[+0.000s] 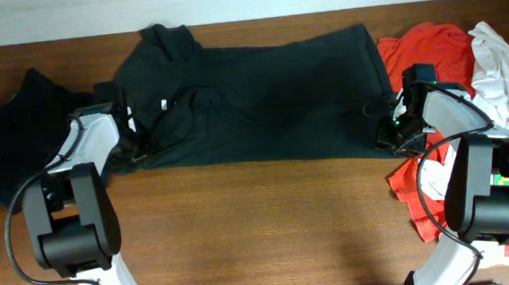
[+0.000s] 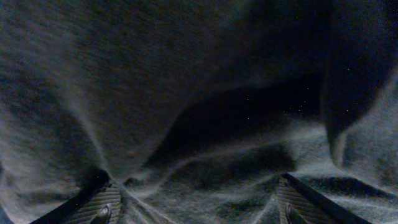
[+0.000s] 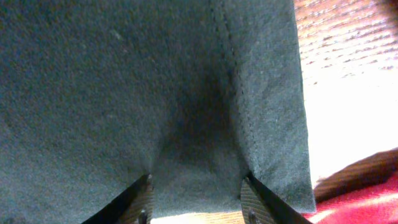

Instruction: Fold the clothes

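Nothing legible anywhere. Small white tag [image 1: 164, 103] on the dark shirt [image 1: 270, 105], near the left gripper [image 1: 134, 144]: too small to read. Green sticker [image 1: 505, 179] on the right arm, in front and to the right of the right gripper [image 1: 388, 133]: likewise illegible.

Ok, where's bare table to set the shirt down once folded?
Bare table lies in front of the dark shirt, between the left arm and right arm. Crowded: black pile at the left end, red garment and white garment at the right.

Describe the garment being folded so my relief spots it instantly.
On the table, look at the centre. The dark shirt alone lies spread flat; the black pile on its left and the red garment and white garment on its right are heaped.
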Action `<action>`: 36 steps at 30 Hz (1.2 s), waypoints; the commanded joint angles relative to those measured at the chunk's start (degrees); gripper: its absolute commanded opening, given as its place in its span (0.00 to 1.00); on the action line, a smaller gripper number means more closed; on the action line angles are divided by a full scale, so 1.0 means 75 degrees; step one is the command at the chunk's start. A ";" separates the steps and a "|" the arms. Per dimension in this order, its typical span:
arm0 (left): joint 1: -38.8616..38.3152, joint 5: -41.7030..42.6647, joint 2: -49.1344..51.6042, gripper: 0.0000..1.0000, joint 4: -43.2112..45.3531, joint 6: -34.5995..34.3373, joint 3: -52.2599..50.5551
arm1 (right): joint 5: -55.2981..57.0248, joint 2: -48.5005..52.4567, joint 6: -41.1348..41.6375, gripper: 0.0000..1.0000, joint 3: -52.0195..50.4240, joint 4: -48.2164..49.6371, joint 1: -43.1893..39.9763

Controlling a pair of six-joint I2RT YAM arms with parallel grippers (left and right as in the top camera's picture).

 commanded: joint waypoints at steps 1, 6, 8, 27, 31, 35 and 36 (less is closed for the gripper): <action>0.0105 0.0580 -0.0041 0.79 0.0035 0.0332 -0.0090 | -0.0038 -0.0256 0.0035 0.49 0.0050 -0.0082 -0.0055; 0.0052 0.0979 -0.0793 0.79 -0.0321 0.1148 0.0181 | -0.0017 -0.0621 0.0035 0.50 0.0714 -0.0449 -0.0055; 0.0227 0.0361 -0.1530 0.84 -0.0248 0.0927 0.0335 | -0.0009 -0.0621 0.0032 0.50 0.0740 -0.0592 -0.0055; 0.3669 0.0688 0.0146 0.84 0.0854 0.0892 0.0656 | -0.0012 -0.0621 0.0035 0.50 0.0740 -0.0991 -0.0055; 0.3226 0.1533 -0.0122 0.84 0.0731 0.1180 0.0793 | -0.0009 -0.0618 0.0032 0.53 0.0740 -0.1020 -0.0055; 0.2017 0.1017 -0.1326 0.85 0.0615 0.1437 0.0892 | -0.0012 -0.0618 0.0032 0.54 0.0740 -0.0997 -0.0055; 0.1702 0.0941 -0.1527 0.85 0.0539 0.1437 0.0892 | -0.0012 -0.0618 0.0032 0.55 0.0740 -0.0921 -0.0055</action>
